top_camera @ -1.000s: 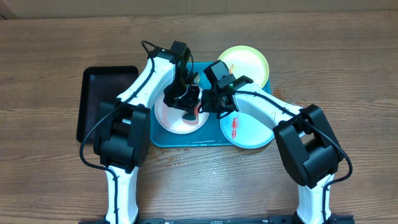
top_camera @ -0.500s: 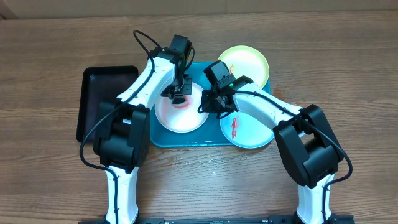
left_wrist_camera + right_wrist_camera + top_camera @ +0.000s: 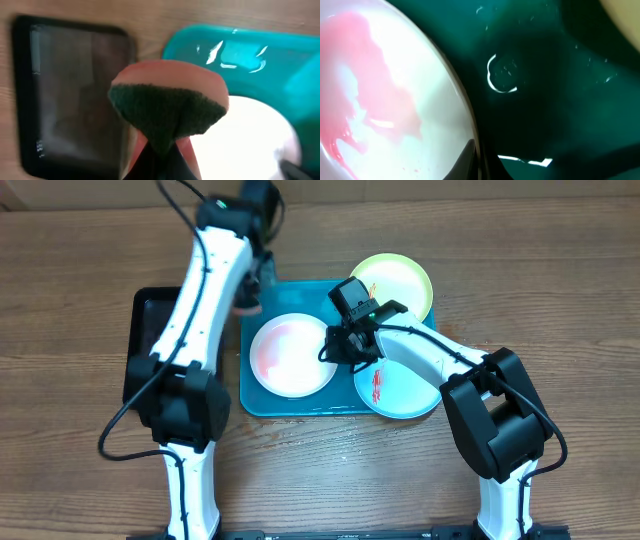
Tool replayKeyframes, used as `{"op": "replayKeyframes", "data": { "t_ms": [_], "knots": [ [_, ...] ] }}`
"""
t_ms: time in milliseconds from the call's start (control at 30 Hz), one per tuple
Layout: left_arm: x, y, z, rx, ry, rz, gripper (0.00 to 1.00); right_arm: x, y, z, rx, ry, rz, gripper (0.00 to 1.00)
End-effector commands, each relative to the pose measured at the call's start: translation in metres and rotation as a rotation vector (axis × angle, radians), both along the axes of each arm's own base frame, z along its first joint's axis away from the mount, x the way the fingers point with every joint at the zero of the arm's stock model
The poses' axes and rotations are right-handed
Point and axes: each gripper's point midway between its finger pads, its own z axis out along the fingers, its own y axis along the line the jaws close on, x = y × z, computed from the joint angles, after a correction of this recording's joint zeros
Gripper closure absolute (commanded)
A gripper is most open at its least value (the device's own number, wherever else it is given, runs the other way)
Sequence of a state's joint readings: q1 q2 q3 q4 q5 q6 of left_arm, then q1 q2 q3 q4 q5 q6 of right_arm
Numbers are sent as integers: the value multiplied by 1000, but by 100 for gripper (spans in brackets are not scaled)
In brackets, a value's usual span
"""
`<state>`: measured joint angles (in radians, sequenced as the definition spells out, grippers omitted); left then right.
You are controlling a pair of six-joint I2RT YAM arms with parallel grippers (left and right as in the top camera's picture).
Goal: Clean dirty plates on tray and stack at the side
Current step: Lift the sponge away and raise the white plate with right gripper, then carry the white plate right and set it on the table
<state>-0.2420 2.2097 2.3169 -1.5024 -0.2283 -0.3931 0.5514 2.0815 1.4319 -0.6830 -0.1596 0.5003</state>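
Observation:
The white plate lies on the left half of the turquoise tray, with a pale pink smear over it. My right gripper is shut on its right rim, and the wrist view shows the fingers pinching the plate's edge. The yellow-green plate sits at the tray's back right. The teal-rimmed plate, with red sauce, sits at the front right. My left gripper is raised over the tray's back left corner, shut on a pink and green sponge.
A black rectangular tray lies to the left of the turquoise tray and also shows in the left wrist view. Bare wooden table surrounds both trays.
My left gripper has lifted the sponge off the white plate and moved back and left, toward the black tray. The red sauce is now a faint pink smear. The right gripper has not moved.

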Motion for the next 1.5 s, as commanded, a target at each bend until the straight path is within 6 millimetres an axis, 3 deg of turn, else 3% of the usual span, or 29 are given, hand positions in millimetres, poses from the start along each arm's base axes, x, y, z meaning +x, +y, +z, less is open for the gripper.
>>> {"op": "replayKeyframes", "data": {
  "t_ms": [0,100,367,767,1033,1467],
  "knots": [
    [0,-4,41,-29,-74,-32,96,1,7,15,17,13,20,96],
    [-7,-3,54,-29,-69,-40,96,4,9,39,3,-3,62,96],
    [-17,0,46,-27,-13,-40,96,5,-10,99,-227,-161,59,96],
    [-10,5,45,-48,-34,-15,96,-12,-42,162,-591,-453,-87,96],
    [-12,5,44,-46,-26,-16,96,-26,-34,199,-764,-703,-135,96],
    [-12,5,44,-46,-26,-16,96,-45,-12,246,-881,-998,-128,96]
  ]
}}
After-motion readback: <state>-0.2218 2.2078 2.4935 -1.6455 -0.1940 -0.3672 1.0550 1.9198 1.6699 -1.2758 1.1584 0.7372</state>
